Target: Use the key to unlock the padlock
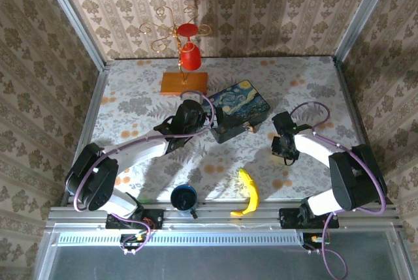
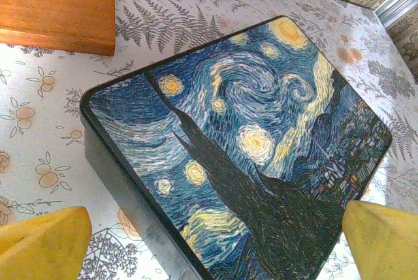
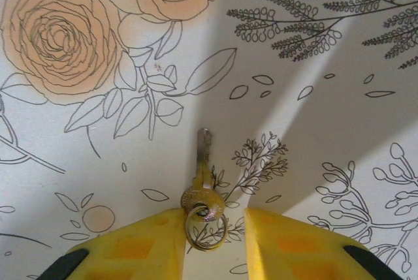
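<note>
R gripper (image 3: 214, 220) sat narrow, jaws flanking ringed head of small brass key (image 3: 204, 162), unclamped; blade pointed straight ahead. L gripper (image 2: 214, 237) wide over blue painted-print box (image 2: 248, 130); tiny brass padlock (image 1: 250, 127) lay left of R gripper.

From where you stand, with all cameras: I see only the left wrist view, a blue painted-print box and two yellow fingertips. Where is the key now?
Observer: The small brass-coloured metal key with its ring lies flat on the flowered tablecloth, between the right gripper's yellow fingers.
Operator: Is it gripped?
Observer: Not clearly; a gap shows on one side of the key's head.
Operator: And the padlock?
Observer: In the top view, the tiny brass-coloured padlock sits at the blue painted-print box's near side, toward the right arm.
</note>
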Robot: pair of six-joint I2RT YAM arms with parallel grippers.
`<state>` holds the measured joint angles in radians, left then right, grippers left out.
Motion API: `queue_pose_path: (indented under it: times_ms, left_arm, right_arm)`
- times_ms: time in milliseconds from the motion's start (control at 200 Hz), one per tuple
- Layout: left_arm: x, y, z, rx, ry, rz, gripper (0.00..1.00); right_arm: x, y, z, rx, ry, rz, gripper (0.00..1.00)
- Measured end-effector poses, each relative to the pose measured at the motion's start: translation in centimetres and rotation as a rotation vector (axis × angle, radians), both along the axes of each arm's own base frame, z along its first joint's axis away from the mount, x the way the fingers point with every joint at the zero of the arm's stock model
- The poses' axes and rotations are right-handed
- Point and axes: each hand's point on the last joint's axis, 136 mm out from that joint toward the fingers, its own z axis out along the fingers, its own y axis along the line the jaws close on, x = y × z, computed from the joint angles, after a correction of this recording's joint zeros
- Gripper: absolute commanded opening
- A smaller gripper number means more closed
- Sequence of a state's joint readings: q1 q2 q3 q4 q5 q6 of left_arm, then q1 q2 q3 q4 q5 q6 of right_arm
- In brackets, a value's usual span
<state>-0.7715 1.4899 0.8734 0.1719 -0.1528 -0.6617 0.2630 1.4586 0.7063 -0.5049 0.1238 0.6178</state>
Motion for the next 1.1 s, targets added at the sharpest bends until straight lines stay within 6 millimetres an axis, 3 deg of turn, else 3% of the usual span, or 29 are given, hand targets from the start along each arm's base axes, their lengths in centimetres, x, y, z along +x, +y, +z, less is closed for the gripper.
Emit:
queue_pose_path:
  times_ms: [335,700,900,1100]
  left_arm:
    - [0.0,0.0,-0.1,0.002,0.002,0.000,1.00]
    - [0.0,0.0,-0.1,0.002,0.002,0.000,1.00]
    - [0.0,0.0,-0.1,0.003,0.002,0.000,1.00]
    - [0.0,0.0,-0.1,0.003,0.002,0.000,1.00]
  right_arm:
    - [0.3,0.1,0.0,-0.005,0.009,0.006,0.27]
    - [0.4,0.0,0.0,-0.014,0.014,0.013,0.18]
    - [1.5,1.0,0.5,0.008,-0.033,0.042,0.14]
    - [1.6,1.3,0.7,0.003,-0.041,0.075,0.05]
